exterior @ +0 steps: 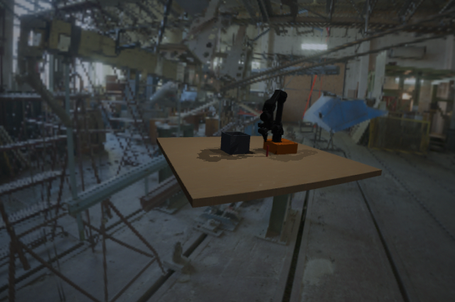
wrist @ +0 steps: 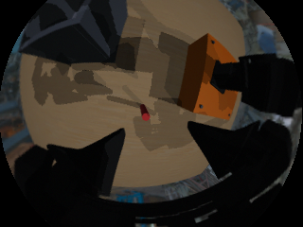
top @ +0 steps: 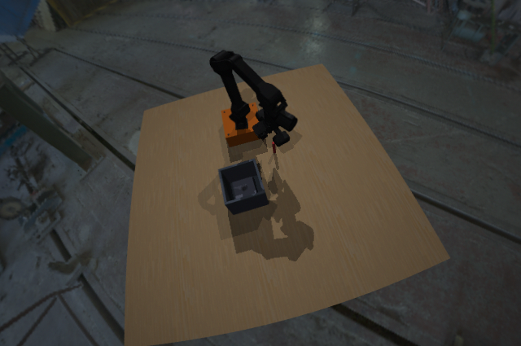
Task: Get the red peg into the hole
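the tool (top: 271,138) (exterior: 264,138) (wrist: 157,128) has its fingers well apart with nothing between them, hanging above the worktop (top: 336,224) (exterior: 279,177) (wrist: 80,128). as far as the pictures show, the task is at its start: none of its steps is done. the red peg (top: 273,147) (exterior: 266,151) (wrist: 144,113) is on the worktop, below the tool and out beyond the fingertips; in the wrist view it lies a little ahead of the gap, roughly in line with it and slightly nearer the left-hand finger of that picture. what is left, then, is the whole of it: come down around the peg, close, lift, carry it over to the open box (exterior: 234,143) (wrist: 82,35), lower it inside and press it fully into the hole in the plate (top: 250,186) at the bottom. the box stands off to one side of the tool, up and left of it in the wrist view, while the orange base (top: 243,138) (exterior: 283,147) (wrist: 188,85) is on the other side, up and right. as for its looks, the peg is slim and short, plain red, its top end round and a brighter red than the shaded side. it stands on end, upright as far as the exterior view tells, and casts thin shadows. being so slender, it would probably tip if a finger brushed it on the way down.
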